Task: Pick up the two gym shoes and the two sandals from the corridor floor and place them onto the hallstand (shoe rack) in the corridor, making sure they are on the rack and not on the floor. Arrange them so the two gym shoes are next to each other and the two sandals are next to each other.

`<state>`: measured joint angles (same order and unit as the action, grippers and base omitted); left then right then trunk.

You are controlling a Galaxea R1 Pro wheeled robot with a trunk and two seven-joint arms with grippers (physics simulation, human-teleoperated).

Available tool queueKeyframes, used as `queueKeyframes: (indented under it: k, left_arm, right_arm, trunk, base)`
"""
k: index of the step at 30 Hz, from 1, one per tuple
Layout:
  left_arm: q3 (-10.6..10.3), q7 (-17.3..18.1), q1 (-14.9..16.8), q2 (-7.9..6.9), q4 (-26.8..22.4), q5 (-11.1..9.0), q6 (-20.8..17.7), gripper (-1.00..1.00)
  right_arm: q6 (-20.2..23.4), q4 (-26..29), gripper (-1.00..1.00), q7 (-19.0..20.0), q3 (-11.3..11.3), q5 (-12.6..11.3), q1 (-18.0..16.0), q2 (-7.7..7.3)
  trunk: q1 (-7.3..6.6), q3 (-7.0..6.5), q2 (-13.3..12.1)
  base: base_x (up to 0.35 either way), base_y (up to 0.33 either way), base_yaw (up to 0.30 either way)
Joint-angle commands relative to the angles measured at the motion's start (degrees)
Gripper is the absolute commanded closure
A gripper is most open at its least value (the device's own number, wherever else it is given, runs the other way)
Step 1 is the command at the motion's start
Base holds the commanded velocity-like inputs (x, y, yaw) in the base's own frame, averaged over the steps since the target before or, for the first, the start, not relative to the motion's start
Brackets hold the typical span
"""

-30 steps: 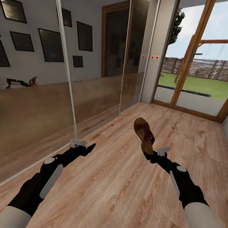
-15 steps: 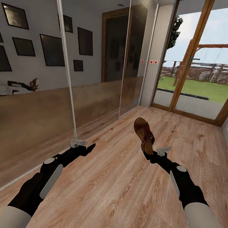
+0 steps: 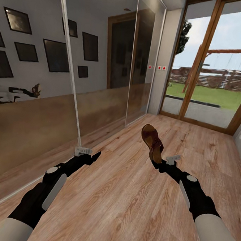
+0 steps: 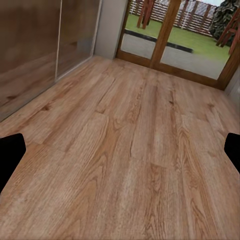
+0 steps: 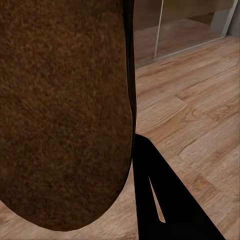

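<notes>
Holding 1 sandal (image 3: 152,142) off the corridor floor (image 3: 128,201), the right gripper (image 3: 157,163) is clamped on the sandal's lower end. In the head view the sandal stands nearly upright above the gripper, its long axis running from the fingers up and slightly toward the robot's left, free end uppermost. Which end is heel or toe cannot be told. No part of it touches the floor.

In the right wrist view the sandal's brown surface (image 5: 65,110) lies directly ahead of the gripper, long axis in line with the fingers, and 1 black finger (image 5: 160,200) lies against its edge. The other finger is hidden behind the sandal.

The left gripper (image 3: 92,156) is extended forward at about the same reach as the right one, well apart from the sandal and clear of the floor. In the left wrist view its 2 black fingertips (image 4: 10,155) sit at opposite edges of the picture with bare planks between them: jaws spread wide, holding nothing.

A mirrored sliding wall (image 3: 63,105) runs along the left gripper's outer side. Glazed wooden-framed doors (image 3: 208,69) stand ahead of both grippers, well beyond the sandal.
</notes>
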<state>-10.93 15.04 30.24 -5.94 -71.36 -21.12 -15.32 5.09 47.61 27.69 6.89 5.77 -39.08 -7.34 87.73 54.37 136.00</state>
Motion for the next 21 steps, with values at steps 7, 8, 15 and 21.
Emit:
queueKeyframes:
  k: [7, 8, 15, 21]
  left_arm:
    - [0.02, -0.01, 0.02, -0.04, -0.1, -0.59, -0.41, -1.0]
    - [0.03, -0.01, 0.01, -0.04, -0.1, -0.59, -0.41, -1.0]
    - [0.03, -0.01, 0.03, -0.04, -0.09, -0.6, -0.41, -1.0]
    - [0.03, -0.01, 0.0, -0.04, -0.08, -0.65, -0.41, -1.0]
  right_arm:
    - [0.36, 0.11, 1.0, 0.34, 0.23, 0.38, -0.03, 0.05]
    - [0.36, 0.11, 1.0, 0.34, 0.23, 0.38, -0.03, 0.05]
    - [0.36, 0.11, 1.0, 0.33, 0.23, 0.38, -0.03, 0.05]
    - [0.36, 0.11, 1.0, 0.34, 0.23, 0.38, -0.03, 0.05]
  trunk:
    - [1.53, 1.27, 2.83]
    - [1.75, 1.39, 3.23]
    - [2.84, 1.69, 5.24]
    - [2.84, 1.13, 5.24]
  base:
    - [0.0, 0.0, 0.0]
    - [0.0, 0.0, 0.0]
    - [0.0, 0.0, 0.0]
    - [0.0, 0.0, 0.0]
